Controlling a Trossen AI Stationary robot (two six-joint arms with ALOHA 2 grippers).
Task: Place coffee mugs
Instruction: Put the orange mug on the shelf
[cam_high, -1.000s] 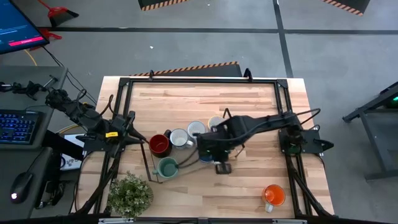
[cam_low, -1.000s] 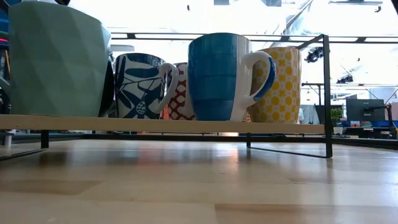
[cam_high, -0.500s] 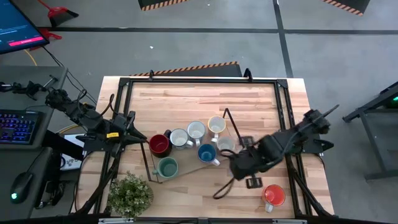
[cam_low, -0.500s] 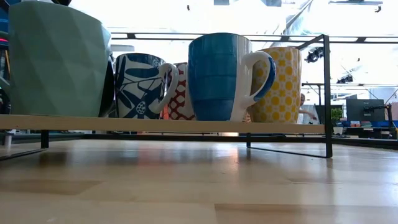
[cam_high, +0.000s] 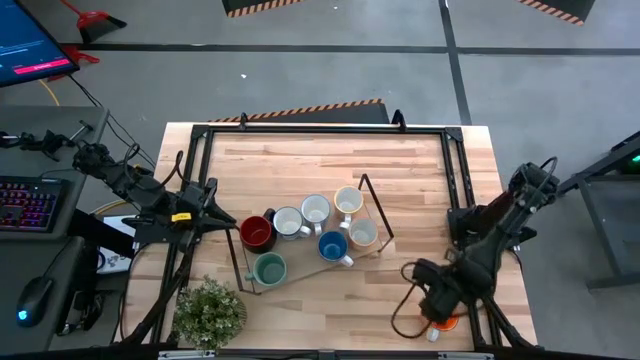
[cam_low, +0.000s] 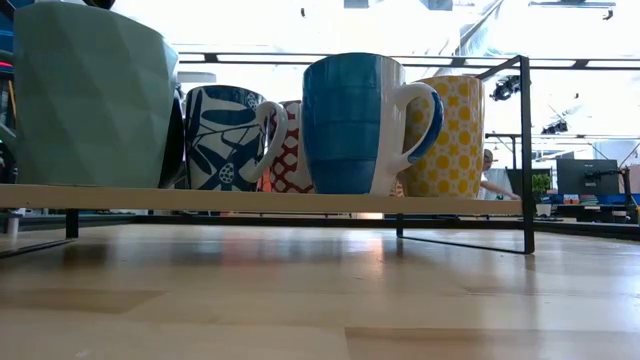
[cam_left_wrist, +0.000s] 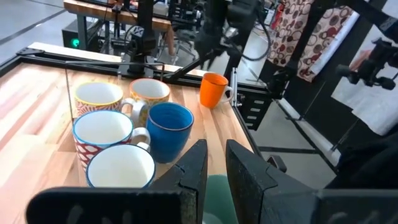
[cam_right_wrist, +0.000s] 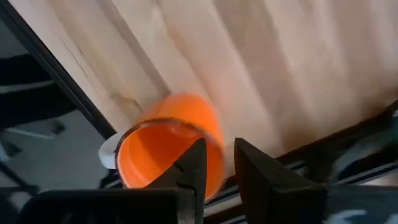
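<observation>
Seven mugs stand bunched on a low wire-framed shelf (cam_high: 375, 215) mid-table: dark red (cam_high: 256, 232), teal-green (cam_high: 268, 268), blue (cam_high: 333, 246) and several white or cream ones (cam_high: 316, 209). In the low view the teal-green mug (cam_low: 90, 95) and the blue mug (cam_low: 350, 120) rest on the shelf board. The orange mug (cam_high: 443, 320) stands upright at the near right corner. My right gripper (cam_high: 435, 300) hovers over it, open by a narrow gap (cam_right_wrist: 219, 146), fingers either side of the rim (cam_right_wrist: 214, 140). My left gripper (cam_high: 218, 216) waits shut by the table's left edge.
A potted green plant (cam_high: 210, 312) sits at the near left corner. A black frame (cam_high: 455, 170) runs round the table. The orange mug is close to the table's near and right edges. Bare wood lies between the shelf and the orange mug (cam_left_wrist: 214, 89).
My right arm has drawn away from the mugs on the shelf and swung toward the near right corner, ending above the orange mug. The blue mug, earlier under the arm, now stands uncovered on the shelf.
</observation>
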